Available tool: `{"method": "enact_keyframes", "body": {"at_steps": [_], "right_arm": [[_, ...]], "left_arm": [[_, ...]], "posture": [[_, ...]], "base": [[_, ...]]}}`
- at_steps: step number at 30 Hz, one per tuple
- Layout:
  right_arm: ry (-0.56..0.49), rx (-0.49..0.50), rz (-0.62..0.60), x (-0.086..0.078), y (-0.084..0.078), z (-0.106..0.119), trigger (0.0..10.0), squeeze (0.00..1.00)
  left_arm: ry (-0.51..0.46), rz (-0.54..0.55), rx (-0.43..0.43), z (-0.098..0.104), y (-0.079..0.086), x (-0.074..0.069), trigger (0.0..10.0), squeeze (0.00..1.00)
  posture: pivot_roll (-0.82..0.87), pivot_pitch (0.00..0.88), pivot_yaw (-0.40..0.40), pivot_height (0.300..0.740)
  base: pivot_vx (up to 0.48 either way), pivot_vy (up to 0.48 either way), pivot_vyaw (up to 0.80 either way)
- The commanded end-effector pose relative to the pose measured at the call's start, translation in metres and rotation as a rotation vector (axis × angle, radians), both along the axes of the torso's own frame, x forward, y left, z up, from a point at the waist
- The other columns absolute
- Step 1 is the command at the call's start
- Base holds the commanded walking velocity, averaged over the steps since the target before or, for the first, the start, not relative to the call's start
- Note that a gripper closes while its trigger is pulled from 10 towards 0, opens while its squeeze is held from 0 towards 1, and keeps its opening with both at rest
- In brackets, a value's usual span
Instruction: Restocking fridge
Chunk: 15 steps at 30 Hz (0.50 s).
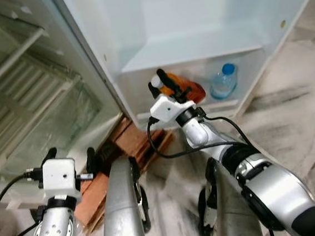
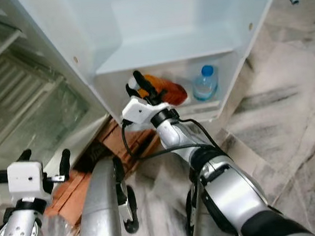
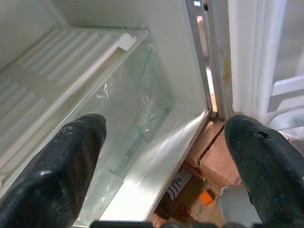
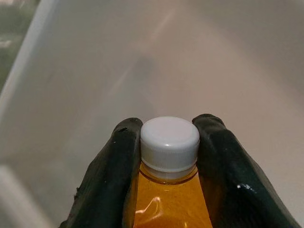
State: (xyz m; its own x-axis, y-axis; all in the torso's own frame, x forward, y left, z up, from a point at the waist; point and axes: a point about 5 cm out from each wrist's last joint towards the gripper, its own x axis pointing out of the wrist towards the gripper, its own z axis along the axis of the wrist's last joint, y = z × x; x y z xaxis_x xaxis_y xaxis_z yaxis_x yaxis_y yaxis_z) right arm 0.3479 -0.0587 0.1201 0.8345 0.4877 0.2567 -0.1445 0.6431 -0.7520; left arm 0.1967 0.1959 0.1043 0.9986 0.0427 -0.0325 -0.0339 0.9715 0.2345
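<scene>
Head views: right hand (image 1: 162, 84) pinches an orange bottle (image 1: 185, 88) at the neck, inside the fridge door's bottom rack (image 1: 190, 112), water bottle (image 1: 223, 82) just beside; left hand (image 1: 72, 159) hangs low by the open fridge. Left wrist: its fingers (image 3: 61, 166) spread, holding nothing. Right wrist: fingers (image 4: 114, 166) pressed under the white cap (image 4: 169, 142); full, likely heavy, smooth plastic may slip, so neck is a fair hold.

Right gripper (image 4: 169, 161) clamped (left (image 3: 166, 156) spread)

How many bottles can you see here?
2. An orange bottle is held in the right claw at the fridge door's bottom shelf; a blue-capped water bottle stands on that shelf. Others may be hidden.
</scene>
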Motion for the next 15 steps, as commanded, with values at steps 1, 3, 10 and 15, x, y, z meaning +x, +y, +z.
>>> {"method": "enact_keyframes", "body": {"at_steps": [1,3,10,15], "right_arm": [[0.05,-0.008,-0.015,-0.008,0.002,-0.017,10.0,0.0],[0.061,-0.026,-0.011,-0.01,0.001,-0.022,10.0,0.0],[0.109,0.002,-0.089,-0.007,-0.014,-0.026,10.0,0.0],[0.146,0.068,-0.237,0.005,-0.034,-0.02,10.0,0.0]], "left_arm": [[0.031,0.007,0.012,0.0,0.004,-0.006,10.0,0.0],[0.036,0.005,0.012,0.0,0.004,-0.007,10.0,0.0],[0.05,-0.006,0.004,-0.002,0.001,-0.004,10.0,0.0],[0.055,-0.007,0.003,-0.003,0.0,-0.002,10.0,0.0]], "posture": [[0.34,0.36,0.13,0.562],[0.34,0.36,0.132,0.562],[0.33,0.354,0.129,0.562],[0.32,0.344,0.126,0.562]], "base": [[0.0,0.0,0.0],[0.0,0.0,0.0],[0.0,0.0,0.0],[0.0,0.0,0.0]]}}
